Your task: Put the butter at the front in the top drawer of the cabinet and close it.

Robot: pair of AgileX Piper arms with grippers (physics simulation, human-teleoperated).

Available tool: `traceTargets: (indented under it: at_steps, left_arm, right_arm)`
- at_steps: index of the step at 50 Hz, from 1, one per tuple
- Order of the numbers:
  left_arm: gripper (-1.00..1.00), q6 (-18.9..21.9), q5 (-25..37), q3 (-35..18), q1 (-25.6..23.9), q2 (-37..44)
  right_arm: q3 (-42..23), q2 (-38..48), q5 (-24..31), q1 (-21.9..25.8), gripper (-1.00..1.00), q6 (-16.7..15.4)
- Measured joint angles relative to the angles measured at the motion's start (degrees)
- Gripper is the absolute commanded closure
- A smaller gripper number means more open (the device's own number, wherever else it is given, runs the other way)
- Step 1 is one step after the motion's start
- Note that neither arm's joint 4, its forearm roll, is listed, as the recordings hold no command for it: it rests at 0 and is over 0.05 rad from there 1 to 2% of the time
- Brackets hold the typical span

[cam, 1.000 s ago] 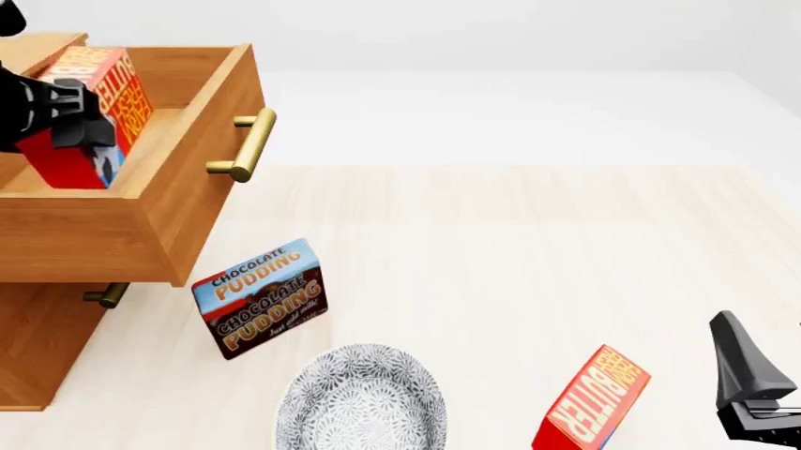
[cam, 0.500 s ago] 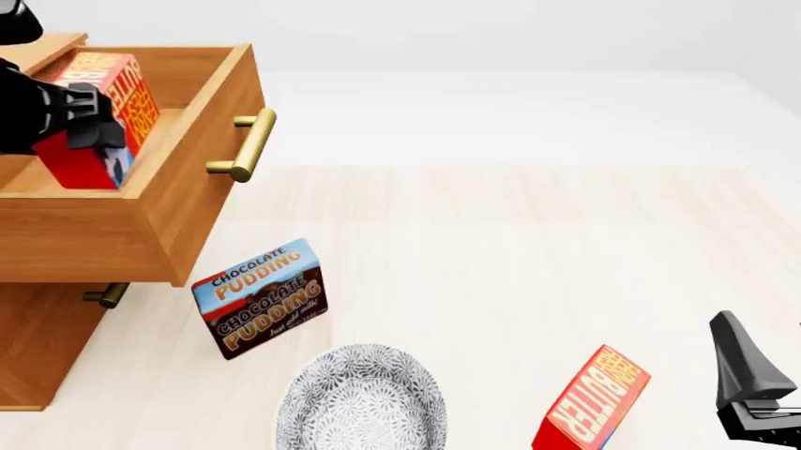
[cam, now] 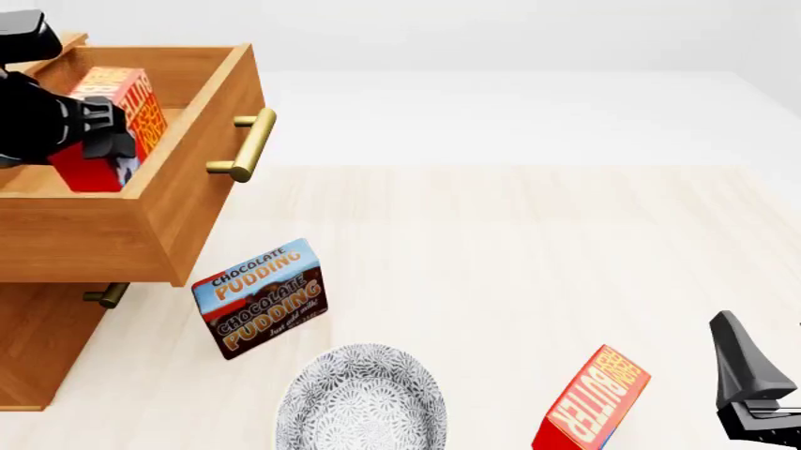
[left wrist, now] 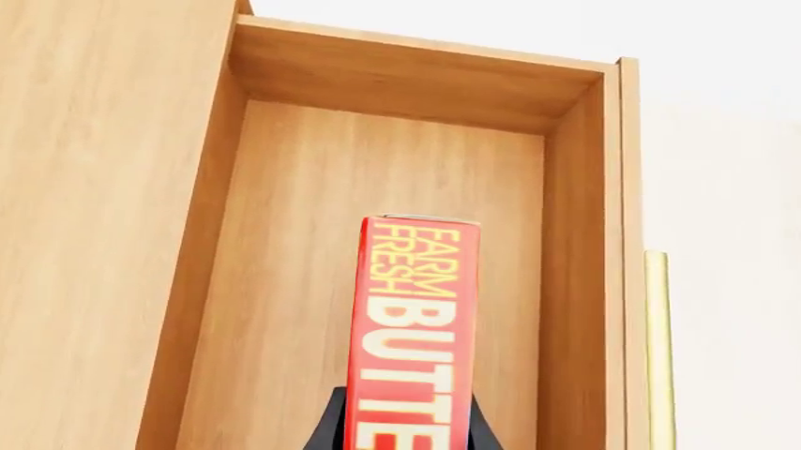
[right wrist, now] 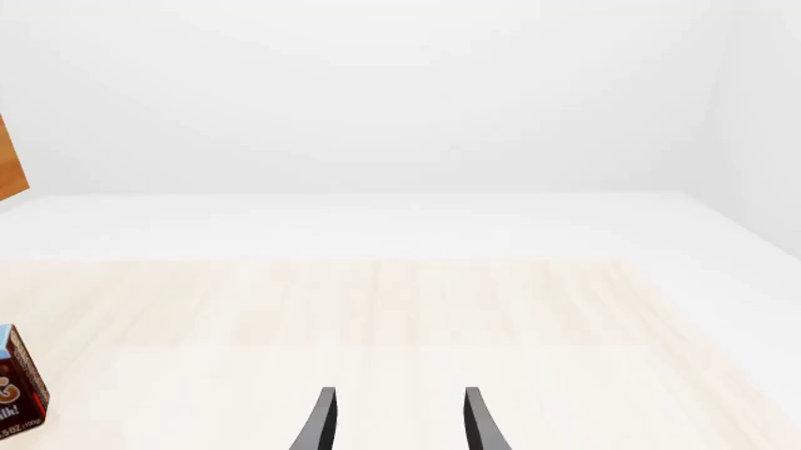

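One end effector [cam: 107,141] gripping butter [cam: 119,117]

Left tool [cam: 111,131] clamps a carton; right tool [right wrist: 396,422] hangs parted, idle.

Front view: fixed, high, behind arms, facing forward and down over table [cam: 526,244] and cabinet [cam: 37,347]. Left wrist: close, looking straight into open top drawer [left wrist: 375,84]; shared with front. Right wrist: low, level across table; pudding box [right wrist: 15,380] at edge, shared with front.
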Motion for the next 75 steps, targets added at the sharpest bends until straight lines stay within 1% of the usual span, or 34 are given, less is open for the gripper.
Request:
traceTargets:
  at_steps: [42, 43, 55, 75]
  left_arm:
    - [1.0, -0.92, -1.76, 2.0, 0.16, 0.22]
    - [-1.0, -0.98, -1.73, 1.98, 0.13, 0.23]
    - [-1.0, -0.18, -0.85, 0.58, -0.22, 0.1]
    - [-1.0, 1.58, 2.32, -2.81, 0.26, -0.97]
  right_arm:
    - [0.0, 0.0, 0.0, 0.0, -1.0, 0.0]
    - [0.0, 0.0, 0.0, 0.0, -1.0, 0.0]
    - [0.0, 0.0, 0.0, 0.0, -1.0, 0.0]
    - [0.0, 0.0, 0.0, 0.0, -1.0, 0.0]
